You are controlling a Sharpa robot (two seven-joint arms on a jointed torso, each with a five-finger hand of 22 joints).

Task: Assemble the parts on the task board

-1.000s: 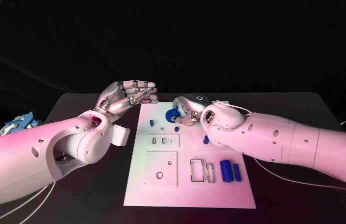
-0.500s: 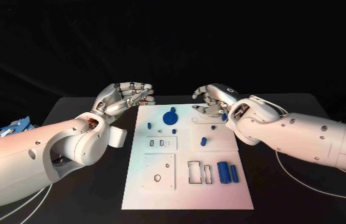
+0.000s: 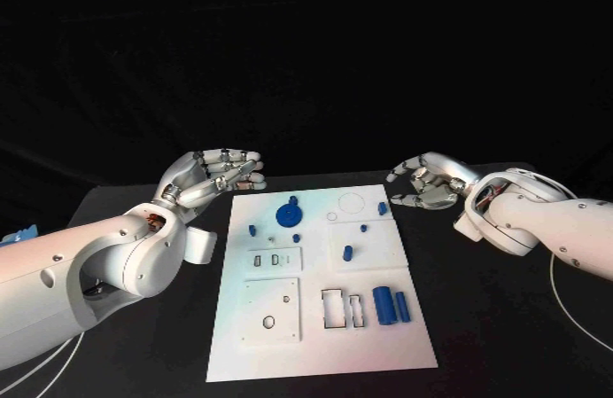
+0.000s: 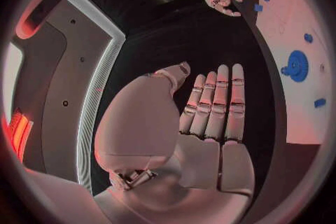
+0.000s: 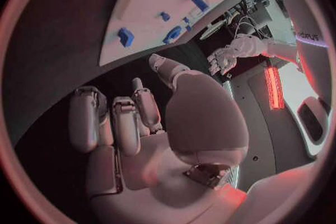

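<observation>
The white task board [image 3: 320,327] lies mid-table. A blue gear [image 3: 289,214] sits near its far left corner, with several small blue parts [image 3: 347,253] around it and two blue cylinders [image 3: 391,305] lying side by side toward the near right. My left hand [image 3: 211,175] hovers just beyond the board's far left corner, fingers loosely bent, holding nothing. My right hand [image 3: 428,182] hangs off the far right corner, fingers half curled around empty space. In the left wrist view my left hand [image 4: 210,123] shows stretched fingers, with the gear [image 4: 297,64] beside it.
Black tabletop [image 3: 511,327] surrounds the board on both sides. A small blue object [image 3: 13,234] lies at the table's left edge. A thin white cable [image 3: 575,318] runs across the table under my right arm.
My right hand has let go of the blue gear and pulled away to the right, off the board. The gear stays on the board. My left hand has hardly moved.
</observation>
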